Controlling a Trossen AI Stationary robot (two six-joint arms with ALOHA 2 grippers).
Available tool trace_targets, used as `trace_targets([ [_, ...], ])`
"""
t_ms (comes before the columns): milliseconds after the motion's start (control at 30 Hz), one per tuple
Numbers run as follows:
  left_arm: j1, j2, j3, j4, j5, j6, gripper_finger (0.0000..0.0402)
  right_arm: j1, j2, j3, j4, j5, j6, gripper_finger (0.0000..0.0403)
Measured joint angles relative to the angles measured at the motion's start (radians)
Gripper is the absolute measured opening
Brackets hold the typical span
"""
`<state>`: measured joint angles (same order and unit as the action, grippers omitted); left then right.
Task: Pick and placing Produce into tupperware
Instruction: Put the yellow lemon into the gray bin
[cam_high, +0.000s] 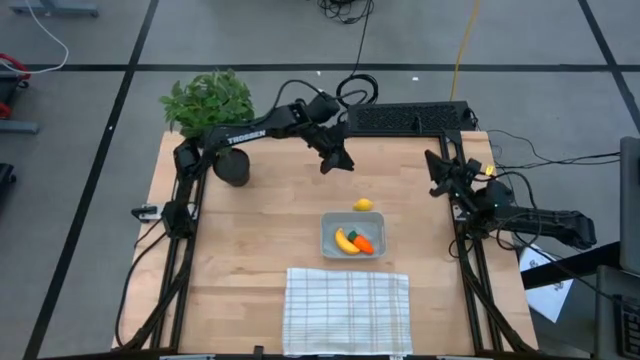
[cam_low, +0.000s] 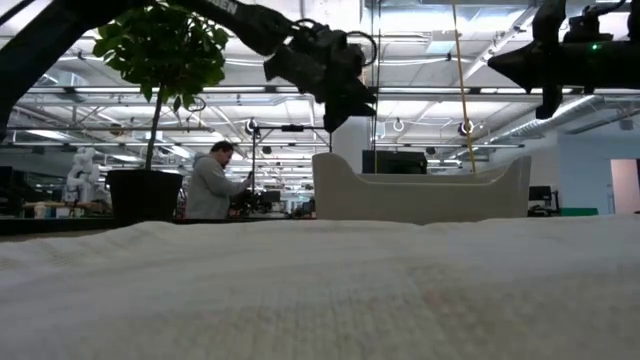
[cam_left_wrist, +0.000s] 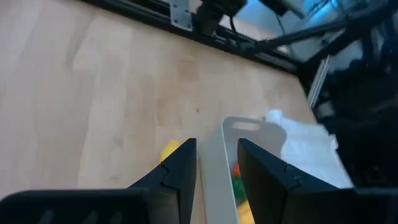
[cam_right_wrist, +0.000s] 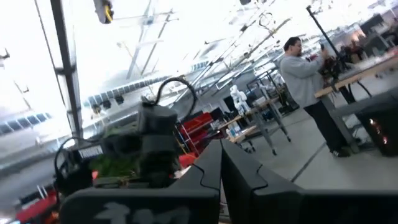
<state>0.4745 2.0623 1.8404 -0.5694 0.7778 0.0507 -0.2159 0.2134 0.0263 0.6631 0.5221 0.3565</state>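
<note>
Left fingers (cam_left_wrist: 214, 168) parted, empty | lemon (cam_high: 363, 205) beside tupperware (cam_high: 327, 238)

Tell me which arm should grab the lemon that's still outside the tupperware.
Left. The left gripper hangs open above the table just behind the lemon, which its wrist view shows beside the tupperware. The right gripper waits farther off at the right edge, shut.

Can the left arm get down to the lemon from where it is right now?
Probably yes. The left gripper hangs open above bare table, and the lemon lies alone just outside the tupperware, with nothing between them.
</note>
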Motion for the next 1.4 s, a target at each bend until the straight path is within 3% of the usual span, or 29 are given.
trace_targets([
  [133, 0.009, 0.04, 0.0, 0.041, 0.088, -0.091, 0.0121, 0.0, 0.003, 0.0, -0.001, 0.038, 0.064, 0.0],
  [267, -0.001, 0.098, 0.0, 0.049, 0.081, -0.14, 0.0153, 0.0, 0.003, 0.0, -0.004, 0.057, 0.077, 0.0],
  [500, -0.06, 0.164, 0.0, 0.049, 0.041, -0.113, 0.025, -0.001, 0.003, 0.0, -0.015, 0.057, 0.06, 0.0],
  [700, -0.097, 0.154, 0.0, 0.057, -0.098, -0.002, 0.0304, -0.001, 0.003, 0.001, -0.068, 0.053, 0.058, 0.0],
  [967, -0.107, 0.158, 0.0, 0.083, -0.213, -0.028, 0.0296, 0.001, 0.003, 0.001, -0.107, -0.016, 0.046, 0.0],
  [1233, -0.107, 0.186, 0.023, 0.089, -0.218, -0.033, 0.0277, 0.002, 0.003, 0.001, -0.138, -0.087, 0.052, 0.0],
  [1400, -0.118, 0.211, 0.11, 0.009, -0.229, 0.099, 0.0276, 0.002, 0.003, 0.001, -0.142, -0.111, 0.069, 0.0],
])
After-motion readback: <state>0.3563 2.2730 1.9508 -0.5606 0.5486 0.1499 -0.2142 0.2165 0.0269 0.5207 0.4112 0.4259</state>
